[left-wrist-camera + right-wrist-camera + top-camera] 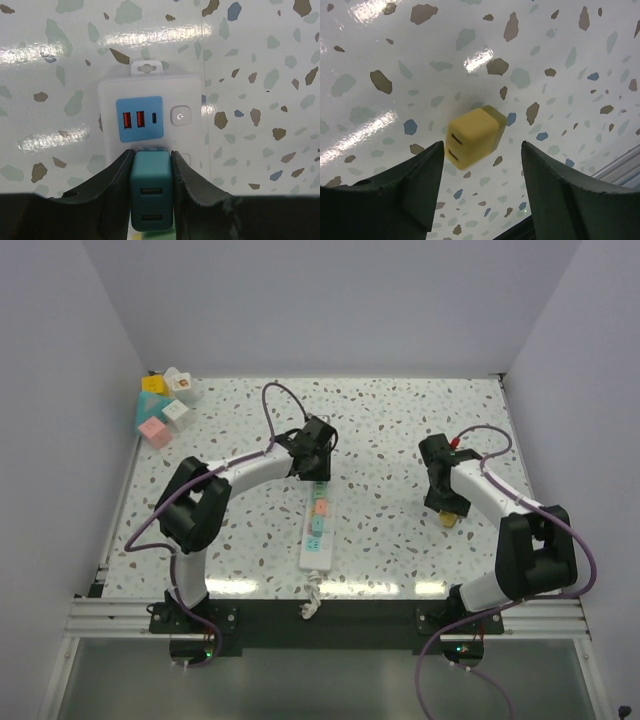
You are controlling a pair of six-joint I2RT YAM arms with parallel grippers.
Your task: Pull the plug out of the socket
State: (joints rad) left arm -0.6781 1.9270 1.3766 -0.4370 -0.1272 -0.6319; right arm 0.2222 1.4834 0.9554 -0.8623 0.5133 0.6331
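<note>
socket [316,540] lies on the counter [400,410] between the two arms, long axis running away from them.

Top view: left claw [318,458] sits over the socket's far end. Right claw [447,502] is well right of the socket, with the yellow plug [448,519] under it.

Left wrist: left claw is clamped on the teal plug [151,192], which looks seated in the socket, just on the claw's side of the blue USB panel [140,119].

Right wrist: right claw is spread wide. The yellow plug is blurred between the fingers and touches neither.

Judgement: yellow plug is out and free of the claw. Teal plug is gripped but not out yet, so pulling it is what's next.
</note>
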